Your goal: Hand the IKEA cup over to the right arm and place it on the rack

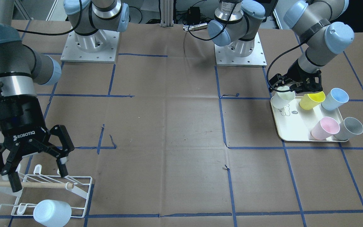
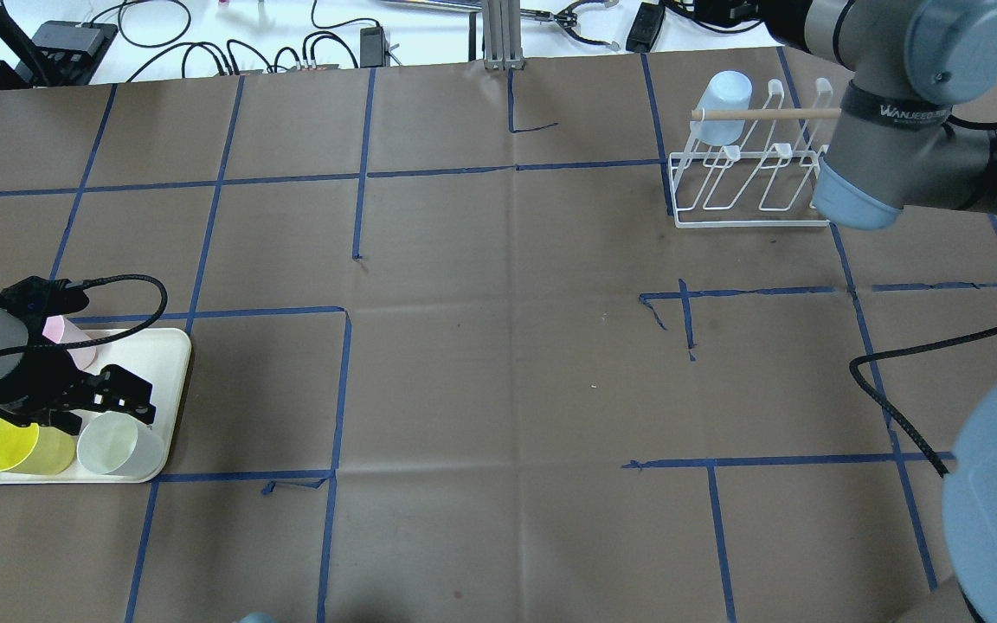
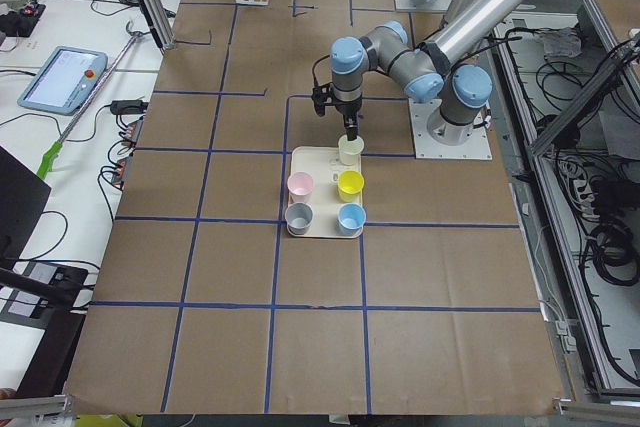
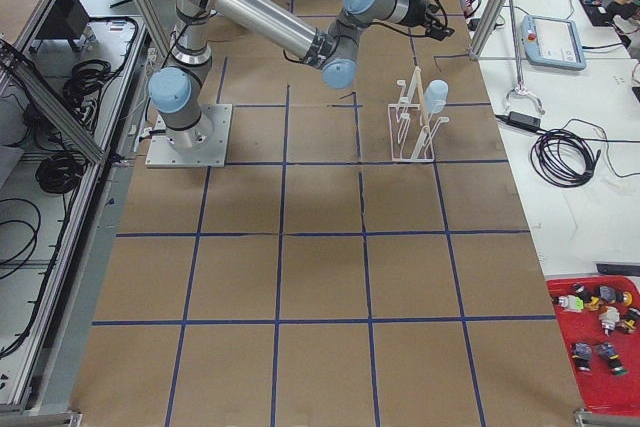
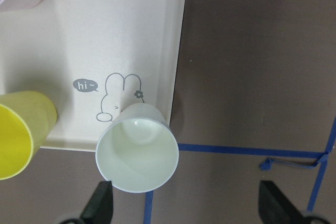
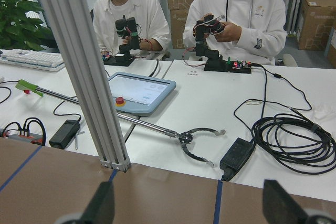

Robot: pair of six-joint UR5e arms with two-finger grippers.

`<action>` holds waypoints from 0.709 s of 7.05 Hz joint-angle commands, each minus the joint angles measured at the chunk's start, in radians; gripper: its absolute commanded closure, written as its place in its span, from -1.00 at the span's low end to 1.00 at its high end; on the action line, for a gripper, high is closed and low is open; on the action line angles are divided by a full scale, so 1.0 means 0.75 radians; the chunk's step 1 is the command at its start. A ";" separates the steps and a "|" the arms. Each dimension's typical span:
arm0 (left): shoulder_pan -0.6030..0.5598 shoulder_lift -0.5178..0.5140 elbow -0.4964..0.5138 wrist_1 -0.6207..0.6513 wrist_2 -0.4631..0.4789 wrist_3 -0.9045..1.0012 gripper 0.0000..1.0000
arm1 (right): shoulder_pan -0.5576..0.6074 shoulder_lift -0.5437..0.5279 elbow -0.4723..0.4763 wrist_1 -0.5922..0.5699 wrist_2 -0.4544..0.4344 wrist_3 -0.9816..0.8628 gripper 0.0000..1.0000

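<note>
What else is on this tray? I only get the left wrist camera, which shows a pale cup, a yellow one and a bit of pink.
Observer: Two more that you can't see: a blue cup and a grey cup farther along the tray. That makes five in all.
Operator: Where will they end up?
Observer: Probably on a white wire rack at the other end of the table. A pale blue cup already hangs on it.
Operator: Is the other arm busy?
Observer: No. The right gripper is raised near the rack with its fingers open, holding nothing.
</note>
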 commanded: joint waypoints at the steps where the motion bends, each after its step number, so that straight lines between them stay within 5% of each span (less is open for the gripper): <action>1: 0.000 -0.053 -0.094 0.155 0.083 0.001 -0.96 | 0.072 -0.185 0.160 -0.009 0.012 0.222 -0.99; 4: -0.008 -0.043 -0.090 0.162 0.071 -0.005 -0.83 | 0.105 -0.200 0.190 -0.096 0.024 0.891 -0.99; 5: -0.010 -0.043 -0.082 0.164 0.067 0.001 -0.15 | 0.133 -0.200 0.192 -0.101 0.020 1.112 -0.99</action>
